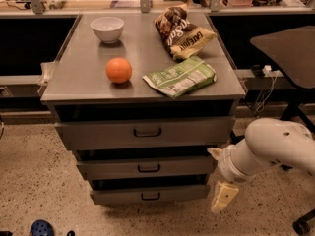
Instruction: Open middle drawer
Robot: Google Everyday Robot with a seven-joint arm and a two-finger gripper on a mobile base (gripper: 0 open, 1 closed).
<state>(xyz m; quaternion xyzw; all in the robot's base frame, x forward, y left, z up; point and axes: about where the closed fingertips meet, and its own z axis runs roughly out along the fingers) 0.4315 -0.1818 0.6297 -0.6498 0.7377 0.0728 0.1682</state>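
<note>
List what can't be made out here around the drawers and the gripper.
Camera view:
- Inside of the middle drawer: hidden behind its own front and the top drawer above.
- Gripper, low at the cabinet's right, beside the bottom drawer: only one side shows.
- Blue object on the floor: cut off by the bottom edge.

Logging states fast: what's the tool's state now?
The tool: open. It hangs right of the cabinet, clear of the middle drawer.
</note>
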